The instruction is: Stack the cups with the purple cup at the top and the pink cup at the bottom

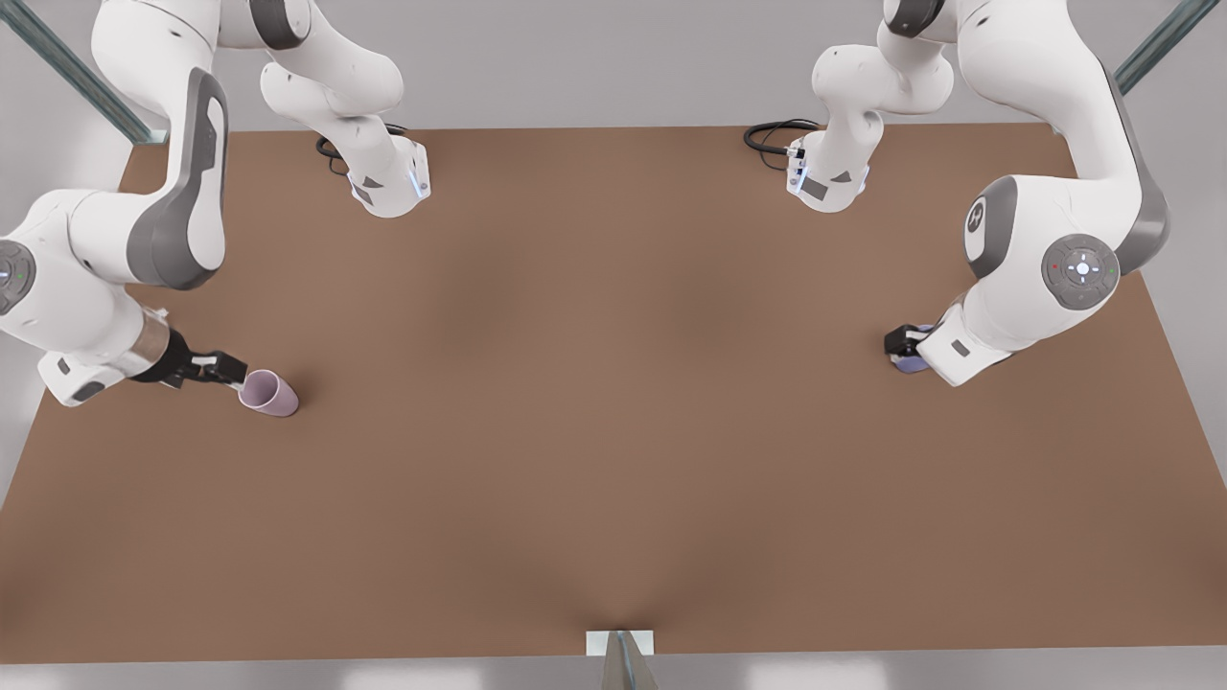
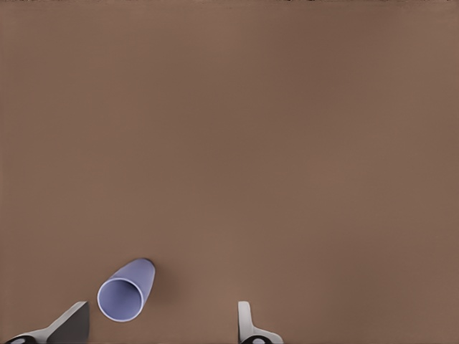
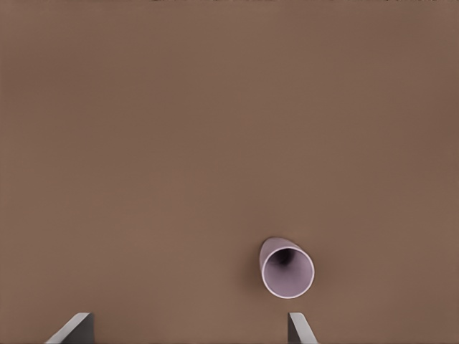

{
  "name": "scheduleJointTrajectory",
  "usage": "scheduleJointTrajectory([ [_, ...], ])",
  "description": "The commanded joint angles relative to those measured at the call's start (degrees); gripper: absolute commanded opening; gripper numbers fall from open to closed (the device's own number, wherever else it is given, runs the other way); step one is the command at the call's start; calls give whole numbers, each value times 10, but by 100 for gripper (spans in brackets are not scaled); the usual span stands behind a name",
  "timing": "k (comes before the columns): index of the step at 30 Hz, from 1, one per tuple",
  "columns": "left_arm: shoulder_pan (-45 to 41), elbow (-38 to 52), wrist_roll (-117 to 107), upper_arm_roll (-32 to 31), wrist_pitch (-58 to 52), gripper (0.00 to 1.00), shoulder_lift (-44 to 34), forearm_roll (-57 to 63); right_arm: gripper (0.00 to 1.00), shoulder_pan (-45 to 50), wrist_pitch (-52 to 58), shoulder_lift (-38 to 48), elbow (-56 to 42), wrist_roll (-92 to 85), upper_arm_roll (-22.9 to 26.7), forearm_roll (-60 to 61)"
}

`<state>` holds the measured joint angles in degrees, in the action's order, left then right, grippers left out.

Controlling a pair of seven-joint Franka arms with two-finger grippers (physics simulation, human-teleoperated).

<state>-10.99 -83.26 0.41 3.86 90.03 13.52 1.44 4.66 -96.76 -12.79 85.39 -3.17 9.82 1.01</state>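
The pink cup (image 1: 269, 394) stands mouth up on the brown table (image 1: 613, 431) at the front view's left. My right gripper (image 1: 230, 370) hangs just beside it, open; in the right wrist view the pink cup (image 3: 287, 269) lies ahead of the gripper (image 3: 188, 331), close to one fingertip (image 3: 300, 327). The purple cup (image 1: 911, 363) stands at the front view's right, mostly hidden under my left gripper (image 1: 905, 342). In the left wrist view the purple cup (image 2: 126, 291) sits ahead of the open gripper (image 2: 161, 330), nearer one fingertip (image 2: 72, 324).
Both arm bases (image 1: 388, 182) (image 1: 826, 177) with black cables stand at the table's far edge. A small bracket (image 1: 620, 644) sits at the near edge. Bare tabletop stretches between the two cups.
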Motion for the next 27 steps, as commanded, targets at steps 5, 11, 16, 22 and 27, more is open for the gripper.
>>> scheduleJointTrajectory([
  [5, 0, 0, 3, 0, 14, 100, 5, 1, 100, -19, -35, -14, 29, -128, 55, 89],
  [11, 0, -5, 6, 0, 18, 100, 7, -1, 100, -56, -139, -75, 84, -252, 56, 43],
  [16, 1, -5, 5, 3, 17, 100, 7, -32, 100, -73, -293, -88, 195, -349, 64, 44],
  [22, 2, -5, 4, 4, 15, 100, 12, -31, 100, -78, -375, -102, 262, -430, 73, 49],
  [27, 2, -6, 3, 4, 14, 100, 13, -31, 100, -78, -416, -86, 321, -453, 73, 49],
])
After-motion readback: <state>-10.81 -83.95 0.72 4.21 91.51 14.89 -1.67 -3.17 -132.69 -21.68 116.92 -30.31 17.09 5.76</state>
